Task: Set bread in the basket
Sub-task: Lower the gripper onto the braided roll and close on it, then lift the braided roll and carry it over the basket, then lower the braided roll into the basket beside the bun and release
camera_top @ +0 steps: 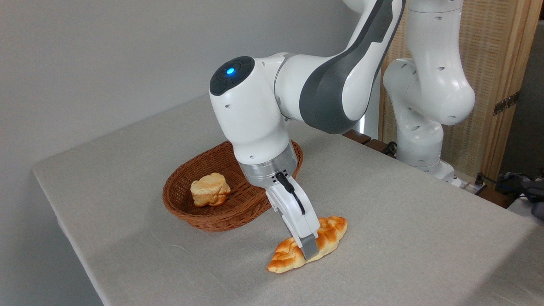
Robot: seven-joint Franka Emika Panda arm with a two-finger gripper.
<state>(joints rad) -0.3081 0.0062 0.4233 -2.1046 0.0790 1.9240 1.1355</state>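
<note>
While the bun [210,189] already lies inside the basket [221,219], the braided loaf [329,236] lies on the tabletop [403,229], just beside the basket's near rim. The end effector [309,248] is lowered across the loaf's middle; one finger [310,247] shows at its near side, the other is hidden, so whether the grip has closed cannot be told. The step in hand appears to be the grasp. The next move calls for a firm closure, a lift clear of the rolled rim, and a short transfer left and back over the basket. Open cloth surrounds the loaf, and the tabletop edges lie well apart from it. Inside the basket, free floor remains right of the bun.
</note>
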